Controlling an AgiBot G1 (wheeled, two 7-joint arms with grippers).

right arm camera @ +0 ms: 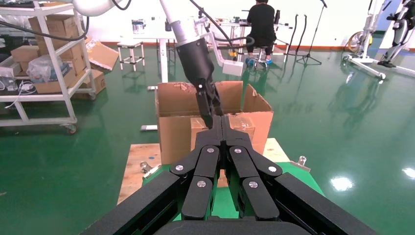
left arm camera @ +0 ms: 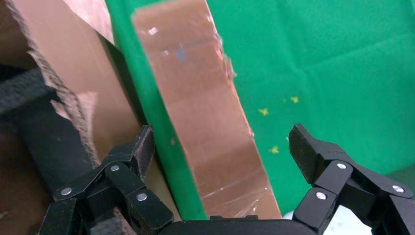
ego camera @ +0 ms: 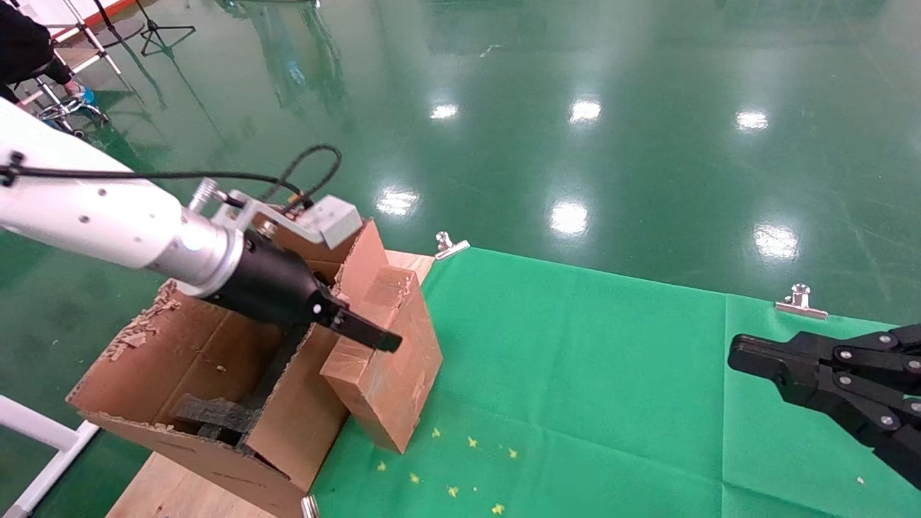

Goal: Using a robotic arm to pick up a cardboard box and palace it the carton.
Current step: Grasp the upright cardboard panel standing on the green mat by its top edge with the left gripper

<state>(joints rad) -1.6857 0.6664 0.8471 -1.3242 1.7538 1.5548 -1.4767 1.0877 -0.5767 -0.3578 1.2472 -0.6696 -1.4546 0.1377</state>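
Cardboard box (ego camera: 388, 360) is seen upright beside the carton (ego camera: 209, 388), outside its flap. Left end effector (left arm camera: 220, 161) is spread wide, straddling it. Stiff, tape-slick faces are judged slippery; opposite broad faces should be pinched. Right end effector (right arm camera: 222, 132) is parked, closed.

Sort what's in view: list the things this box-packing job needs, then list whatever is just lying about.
Job:
- small taped brown cardboard box, upright beside the carton's flap
- large brown corrugated carton
- left gripper, open astride the box

Lying about:
- green cloth
- silver clips
- yellow specks
- right gripper, parked, shut
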